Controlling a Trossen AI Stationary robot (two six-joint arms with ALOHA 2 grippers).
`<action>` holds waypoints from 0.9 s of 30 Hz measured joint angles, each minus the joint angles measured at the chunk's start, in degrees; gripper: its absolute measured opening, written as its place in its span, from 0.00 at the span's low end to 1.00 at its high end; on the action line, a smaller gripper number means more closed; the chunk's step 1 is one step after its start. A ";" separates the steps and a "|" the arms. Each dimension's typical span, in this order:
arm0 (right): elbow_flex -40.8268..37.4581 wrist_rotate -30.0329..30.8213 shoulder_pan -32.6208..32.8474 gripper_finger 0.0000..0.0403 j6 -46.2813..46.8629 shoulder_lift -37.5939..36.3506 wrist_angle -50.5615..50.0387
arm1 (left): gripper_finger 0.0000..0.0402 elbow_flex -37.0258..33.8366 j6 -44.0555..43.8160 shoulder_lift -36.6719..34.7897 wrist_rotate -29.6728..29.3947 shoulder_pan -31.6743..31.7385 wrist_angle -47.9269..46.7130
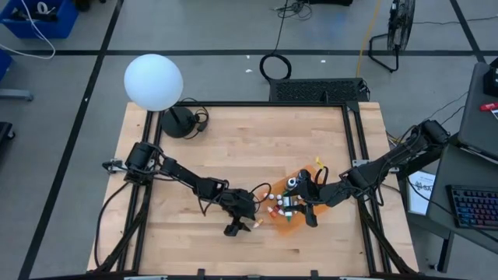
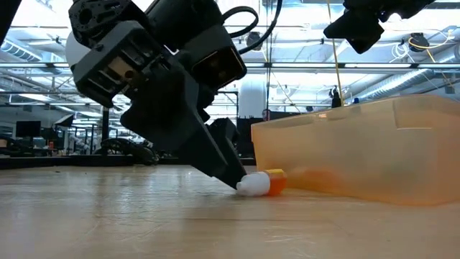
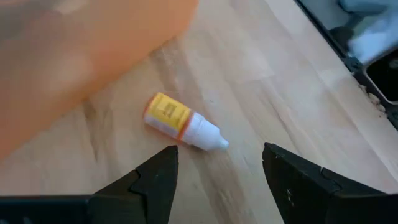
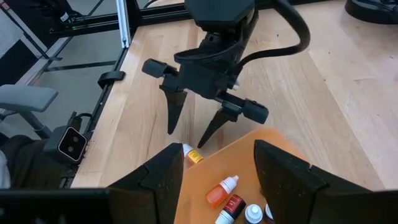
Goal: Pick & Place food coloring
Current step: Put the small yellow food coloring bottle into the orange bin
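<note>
**Supervisor:** What was the layout, from the largest item down?

**Operator:** I had the wooden bench (image 1: 233,148) in view, with the orange tray (image 2: 374,155) toward its near right part. Several food coloring bottles (image 4: 222,191) lay inside that tray. The right tool (image 4: 214,163) hung over the tray's rim, released and grasping nothing.

**Supervisor:** And the item to be picked?

**Operator:** One yellow-labelled bottle (image 3: 180,121) lay on its side on the bench, just outside the tray wall and close to it. The left tool (image 3: 217,163) was lowered over it, released, fingers spread and gripping nothing.

**Supervisor:** Which relation governed the approach?

**Operator:** The bottle sat just ahead of the gap between the left fingers (image 3: 160,171), nearer one of them. Its long axis ran obliquely across that gap, white cap pointing away from the tray. The left arm was clearly the nearer. I judged a slight advance was needed before clenching.
</note>
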 joint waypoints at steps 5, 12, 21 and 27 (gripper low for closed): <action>0.00 0.07 0.00 0.46 0.00 -0.02 0.02 | 0.58 0.02 -4.18 -0.02 -4.11 -1.32 0.02; 0.00 0.12 -0.01 0.46 0.00 -0.02 0.02 | 0.58 0.11 -16.26 -0.13 -13.80 -3.45 0.26; 0.00 0.26 0.02 0.46 0.15 -0.02 0.24 | 0.58 0.13 -24.01 -0.15 -22.69 -4.73 -0.23; 0.00 0.28 -0.01 0.46 0.20 -0.02 0.24 | 0.58 0.13 -25.66 -0.16 -24.60 -5.97 -2.09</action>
